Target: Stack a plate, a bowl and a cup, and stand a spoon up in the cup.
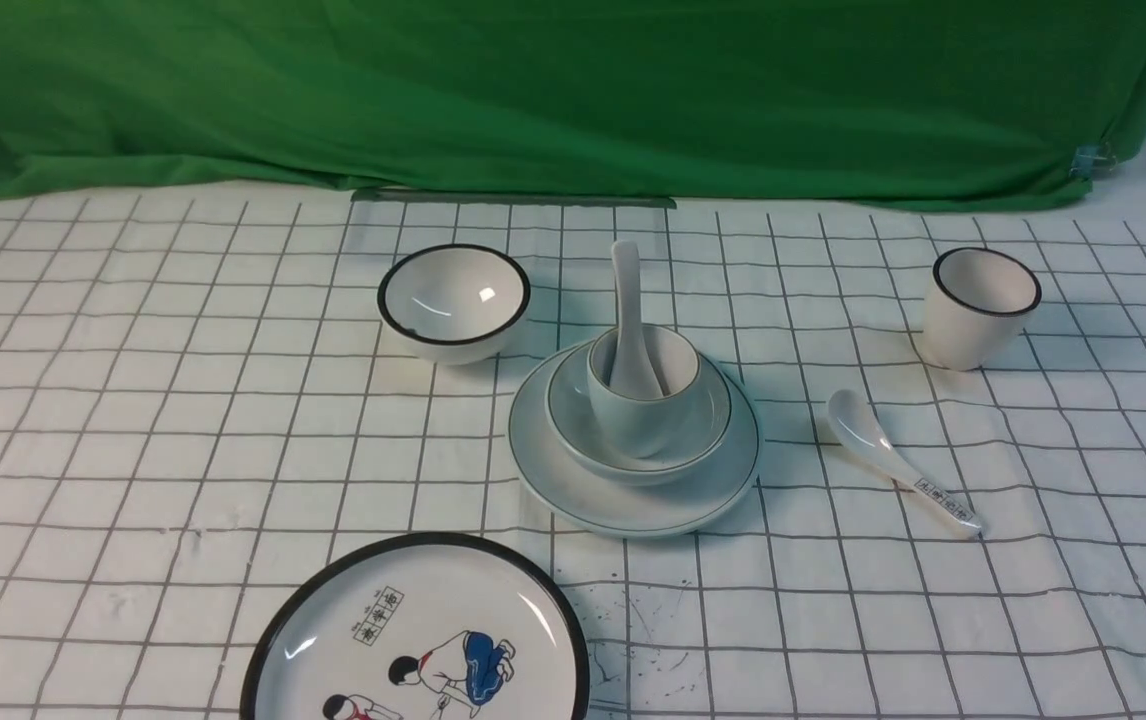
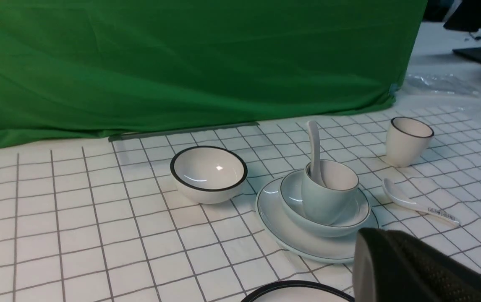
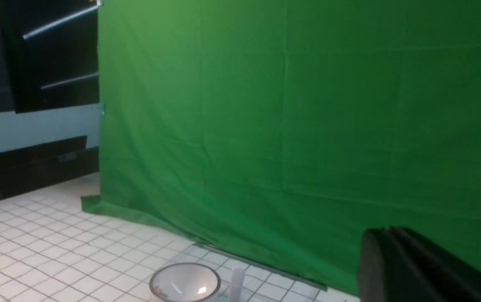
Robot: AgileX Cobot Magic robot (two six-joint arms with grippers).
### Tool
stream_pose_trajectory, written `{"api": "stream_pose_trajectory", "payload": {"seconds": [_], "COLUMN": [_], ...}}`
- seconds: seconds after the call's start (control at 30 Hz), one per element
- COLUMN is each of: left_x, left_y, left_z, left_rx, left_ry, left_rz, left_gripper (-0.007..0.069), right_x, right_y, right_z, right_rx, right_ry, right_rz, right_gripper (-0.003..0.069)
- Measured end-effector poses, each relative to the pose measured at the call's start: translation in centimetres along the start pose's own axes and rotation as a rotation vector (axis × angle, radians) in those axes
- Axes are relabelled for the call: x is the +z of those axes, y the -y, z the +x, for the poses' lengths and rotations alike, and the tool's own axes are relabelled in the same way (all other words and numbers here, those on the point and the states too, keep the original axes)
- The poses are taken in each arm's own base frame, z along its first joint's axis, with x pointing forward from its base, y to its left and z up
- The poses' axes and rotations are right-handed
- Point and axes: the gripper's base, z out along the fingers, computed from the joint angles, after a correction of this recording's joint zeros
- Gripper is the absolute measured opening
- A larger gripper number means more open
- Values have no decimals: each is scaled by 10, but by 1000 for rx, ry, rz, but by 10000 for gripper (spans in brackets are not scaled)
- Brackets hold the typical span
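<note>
The pale plate (image 1: 633, 505) lies at the table's middle with the shallow bowl (image 1: 708, 435) on it. The cup (image 1: 643, 425) stands in the bowl, and the plain white spoon (image 1: 625, 290) stands in the cup with its handle up and leaning back. The same stack shows in the left wrist view: plate (image 2: 278, 222), bowl (image 2: 295, 197), cup (image 2: 326, 201), spoon (image 2: 315, 142). Neither arm shows in the front view. My left gripper (image 2: 375, 251) is shut and empty, raised well away from the stack. My right gripper (image 3: 385, 247) is shut and empty, raised and facing the green cloth.
A black-rimmed bowl (image 1: 453, 300) stands back left of the stack. A black-rimmed cup (image 1: 981, 305) stands at the back right. A spoon with writing (image 1: 898, 460) lies right of the stack. A cartoon plate (image 1: 418, 640) is at the front edge. A green cloth (image 1: 573, 90) hangs behind.
</note>
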Motion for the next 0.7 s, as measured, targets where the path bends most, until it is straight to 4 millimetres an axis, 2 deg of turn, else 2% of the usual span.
{"api": "stream_pose_trajectory", "payload": {"seconds": [0.13, 0.3, 0.7], "left_x": [-6, 1, 2], "left_y": [-2, -4, -4], "left_z": [21, 34, 34], "left_rx": [-52, -71, -72], "left_ry": [44, 29, 48], "left_rz": [4, 1, 2], "left_gripper": [2, 2, 2], "right_x": [-11, -12, -13], "right_y": [-1, 0, 0], "right_z": [15, 10, 8], "right_rx": [0, 1, 1], "right_ry": [2, 54, 85], "right_rz": [0, 7, 10], "right_gripper": [29, 50, 84]}}
